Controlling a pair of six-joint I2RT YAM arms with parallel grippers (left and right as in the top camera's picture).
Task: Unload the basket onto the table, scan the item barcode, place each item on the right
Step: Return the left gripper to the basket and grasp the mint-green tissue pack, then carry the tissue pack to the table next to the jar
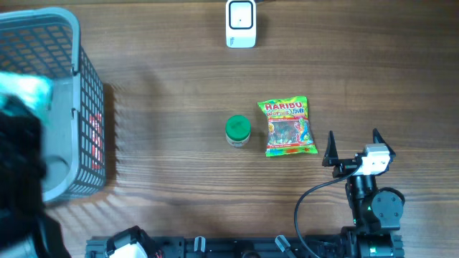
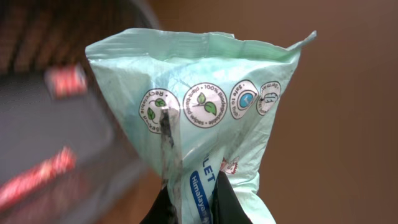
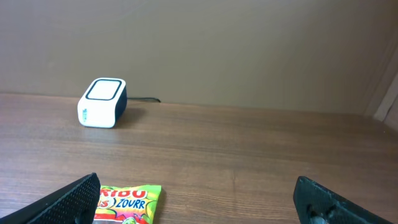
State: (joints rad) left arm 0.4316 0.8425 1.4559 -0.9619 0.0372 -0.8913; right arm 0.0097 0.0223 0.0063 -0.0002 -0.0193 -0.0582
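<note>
Table (image 1: 179, 72), basket (image 1: 89, 86) of packets (image 1: 95, 140), pincer (image 2: 196, 200) gripping pouch (image 2: 205, 74)

Overhead looks down; right wrist shares scanner (image 1: 241, 23)

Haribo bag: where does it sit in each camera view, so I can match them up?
Overhead: the Haribo bag lies right of centre, beside the green-lidded jar.
Left wrist: not in it; a mint-green pack fills the frame.
Right wrist: the bag at the bottom edge, left of centre, only its top strip showing.
Shared landmark: the white scanner, top centre overhead, left of middle in the right wrist view.
</note>
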